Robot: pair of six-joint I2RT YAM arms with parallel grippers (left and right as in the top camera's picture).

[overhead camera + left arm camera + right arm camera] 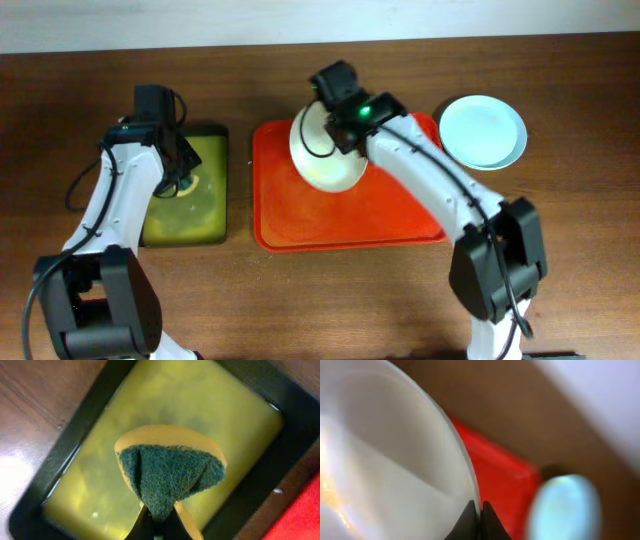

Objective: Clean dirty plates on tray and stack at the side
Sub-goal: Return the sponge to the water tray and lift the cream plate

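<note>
My right gripper (345, 128) is shut on the rim of a cream-white plate (322, 152) and holds it tilted up over the red-orange tray (350, 215). In the right wrist view the fingers (479, 512) pinch the plate's edge (395, 460). A pale mint-blue plate (482, 131) lies on the table right of the tray; it also shows in the right wrist view (562, 507). My left gripper (160, 522) is shut on a folded yellow and green sponge (170, 470) above the olive-green tray (100, 475). No other plate is in view.
The black-rimmed olive-green tray (186, 205) holds yellowish liquid and lies left of the red-orange tray. The table is dark wood (560, 240). Its far edge meets a pale wall at the top.
</note>
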